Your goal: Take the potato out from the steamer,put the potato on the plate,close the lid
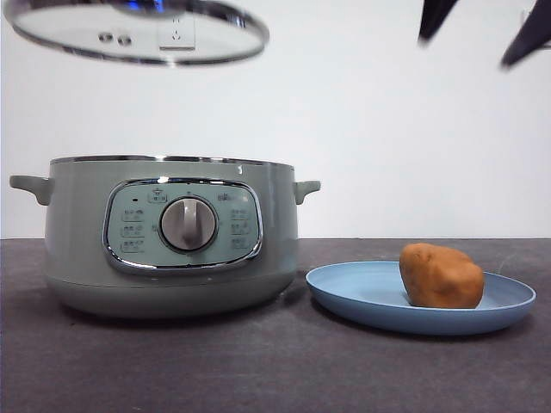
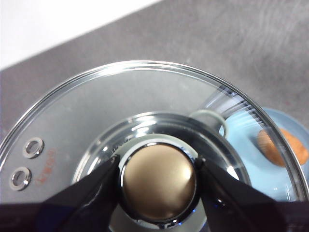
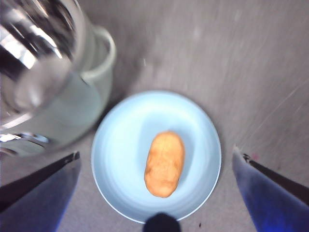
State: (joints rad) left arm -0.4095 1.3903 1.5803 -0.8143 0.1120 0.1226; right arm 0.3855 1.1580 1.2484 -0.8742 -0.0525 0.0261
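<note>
In the front view, one pale sage-green steamer [image 1: 172, 237] stood open on the dark, matte surface [image 1: 275, 370], round-bodied with a chrome-framed panel and a silver dial. Beside it, just apart, sat one shallow blue plate [image 1: 362, 301] holding a single lumpy orange-brown potato [image 1: 441, 275]. The domed glass lid [image 1: 136, 31], steel-rimmed, hung high above the steamer. In the left wrist view, the left gripper [image 2: 158, 181] was clamped on the lid's tan-topped knob — one black jaw on each side — and two small metal rings showed near the glass edge. In the right wrist view, the right gripper [image 3: 154, 162] hovered over the plate with its jaws spread wide, empty — the potato lay at the plate's middle.
</note>
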